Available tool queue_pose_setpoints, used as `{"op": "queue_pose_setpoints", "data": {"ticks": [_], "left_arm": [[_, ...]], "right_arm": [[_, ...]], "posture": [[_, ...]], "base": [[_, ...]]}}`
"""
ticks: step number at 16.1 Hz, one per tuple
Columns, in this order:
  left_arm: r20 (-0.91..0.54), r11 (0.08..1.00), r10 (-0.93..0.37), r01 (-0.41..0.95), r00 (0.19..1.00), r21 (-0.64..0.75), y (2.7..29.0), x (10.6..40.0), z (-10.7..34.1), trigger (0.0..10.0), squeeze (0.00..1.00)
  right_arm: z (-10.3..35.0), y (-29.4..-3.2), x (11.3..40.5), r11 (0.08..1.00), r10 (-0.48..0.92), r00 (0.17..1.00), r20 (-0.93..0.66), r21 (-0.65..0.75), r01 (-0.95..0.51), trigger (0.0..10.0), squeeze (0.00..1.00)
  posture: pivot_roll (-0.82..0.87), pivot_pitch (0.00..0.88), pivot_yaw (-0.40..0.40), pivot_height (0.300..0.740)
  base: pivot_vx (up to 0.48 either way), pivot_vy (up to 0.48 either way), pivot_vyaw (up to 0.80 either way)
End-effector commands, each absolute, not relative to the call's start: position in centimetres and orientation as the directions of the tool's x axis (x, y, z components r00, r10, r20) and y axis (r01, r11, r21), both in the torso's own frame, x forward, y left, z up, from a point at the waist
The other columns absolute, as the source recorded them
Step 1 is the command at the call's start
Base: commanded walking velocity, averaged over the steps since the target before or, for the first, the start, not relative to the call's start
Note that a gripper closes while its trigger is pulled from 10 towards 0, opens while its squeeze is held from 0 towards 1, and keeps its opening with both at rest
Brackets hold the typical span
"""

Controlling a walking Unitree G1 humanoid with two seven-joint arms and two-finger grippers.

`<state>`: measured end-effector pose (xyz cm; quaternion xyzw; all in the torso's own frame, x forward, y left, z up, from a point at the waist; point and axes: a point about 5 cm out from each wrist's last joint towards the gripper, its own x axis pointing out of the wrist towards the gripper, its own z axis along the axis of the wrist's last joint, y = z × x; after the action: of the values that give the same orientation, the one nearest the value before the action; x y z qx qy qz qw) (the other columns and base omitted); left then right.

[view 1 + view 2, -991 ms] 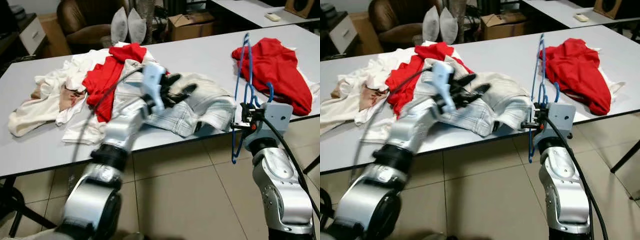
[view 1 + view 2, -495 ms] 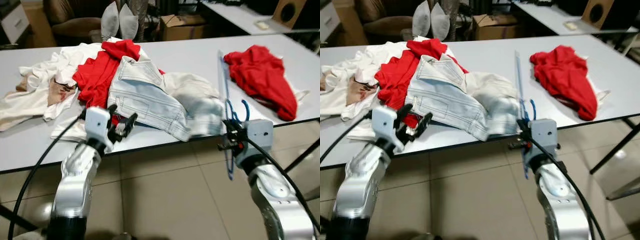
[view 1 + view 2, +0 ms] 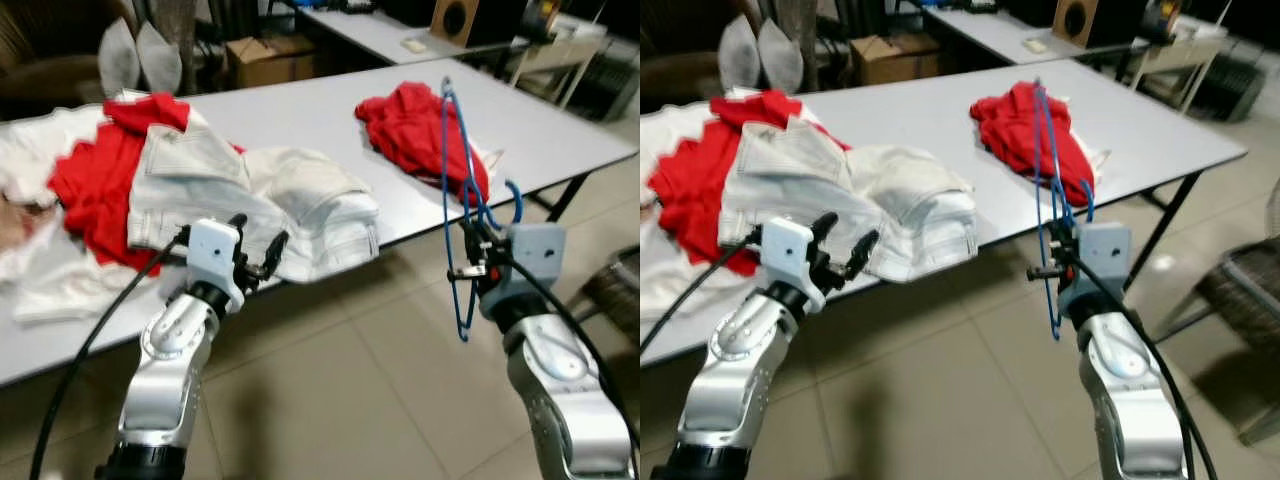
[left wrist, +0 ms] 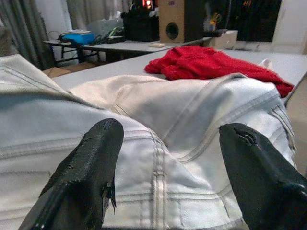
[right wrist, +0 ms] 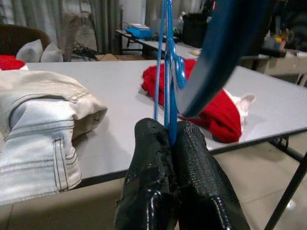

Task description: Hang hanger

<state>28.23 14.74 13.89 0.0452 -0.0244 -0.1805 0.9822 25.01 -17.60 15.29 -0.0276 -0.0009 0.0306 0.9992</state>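
Right end effector [image 3: 472,262] pinches the blue hanger [image 3: 458,190] upright at 3 o'clock — left end effector [image 3: 258,252] spread, facing pale jeans [image 3: 255,205] on the table [image 3: 300,110].

hanger [image 3: 458,200]: bright blue, thin wire
right gripper [image 5: 169,143]: black fingers, clamped on the blue wire
left gripper [image 3: 255,255]: black fingers, spread apart, on a white housing
arms [image 3: 165,370]: silver, with black cables
jeans [image 3: 240,200]: pale washed blue, nearly white, with lighter seams
small heap of cloth [image 3: 415,125]: red
large heap of cloth [image 3: 95,175]: red, over white garments
table [image 3: 300,105]: light grey top, black legs
floor [image 3: 340,400]: beige tiles with dark joints
cardboard box [image 3: 262,58]: brown
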Motion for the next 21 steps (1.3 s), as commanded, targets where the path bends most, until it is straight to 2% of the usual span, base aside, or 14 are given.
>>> {"op": "queue_pose_setpoints", "data": {"ticks": [1,8,10,13,16,18,19,20,21], "left_arm": [[0.026,0.937,-0.336,0.331,0.941,0.115,15.1,28.4,14.1,10.0,0.0],[-0.026,0.92,-0.329,0.327,0.944,0.216,16.3,28.3,13.5,10.0,0.0],[-0.036,0.921,-0.313,0.313,0.949,0.234,17.3,28.4,13.6,10.0,0.0],[-0.038,0.92,-0.31,0.31,0.95,0.24,17.4,28.5,13.6,10.0,0.0],[-0.041,0.903,-0.363,0.362,0.931,0.23,16.4,28.2,13.3,10.0,0.0],[-0.05,0.868,-0.434,0.432,0.9,0.245,15.9,28.0,13.2,10.0,0.0],[-0.083,0.822,-0.502,0.504,0.861,0.264,15.7,27.7,13.0,10.0,0.0],[-0.099,0.789,-0.548,0.552,0.831,0.271,15.8,27.5,13.1,10.0,0.26],[-0.119,0.748,-0.591,0.597,0.798,0.291,16.1,27.3,13.1,10.0,1.0]], "right_arm": [[15.9,-17.7,25.2,0.997,0.019,0.999,0.04,-0.074,-0.016,10.0,0.0],[14.3,-17.1,24.2,0.981,0.193,0.981,-0.032,-0.027,-0.194,10.0,0.0],[14.1,-17.5,24.2,0.978,0.204,0.978,-0.033,-0.037,-0.205,10.0,0.0],[14.1,-17.9,24.2,0.978,0.203,0.979,-0.033,-0.048,-0.204,10.0,0.0],[14.0,-18.6,24.4,0.982,0.183,0.983,-0.02,-0.047,-0.184,10.0,0.0],[14.0,-18.8,24.5,0.975,0.214,0.976,-0.03,-0.063,-0.215,10.0,0.0],[13.9,-19.0,24.5,0.966,0.247,0.968,-0.038,-0.073,-0.25,10.0,0.0],[14.0,-19.1,24.4,0.956,0.278,0.96,-0.046,-0.083,-0.281,10.0,0.0],[13.9,-19.3,24.4,0.943,0.312,0.948,-0.063,-0.098,-0.317,10.0,0.0]], "posture": [[-0.11,0.031,-0.02,0.74],[-0.12,0.038,-0.018,0.74],[-0.11,0.038,-0.019,0.74],[-0.11,0.034,-0.018,0.74],[-0.11,0.025,-0.023,0.74],[-0.11,0.022,-0.03,0.74],[-0.11,0.019,-0.031,0.74],[-0.11,0.018,-0.03,0.74],[-0.11,0.016,-0.03,0.74]], "base": [[0.255,0.0,0.0],[0.257,0.0,0.0],[0.259,0.0,0.0],[0.261,0.0,0.0],[0.264,0.0,0.0],[0.129,0.0,0.0],[0.0,0.0,0.0],[0.0,0.0,0.0],[0.0,0.0,0.0]]}}
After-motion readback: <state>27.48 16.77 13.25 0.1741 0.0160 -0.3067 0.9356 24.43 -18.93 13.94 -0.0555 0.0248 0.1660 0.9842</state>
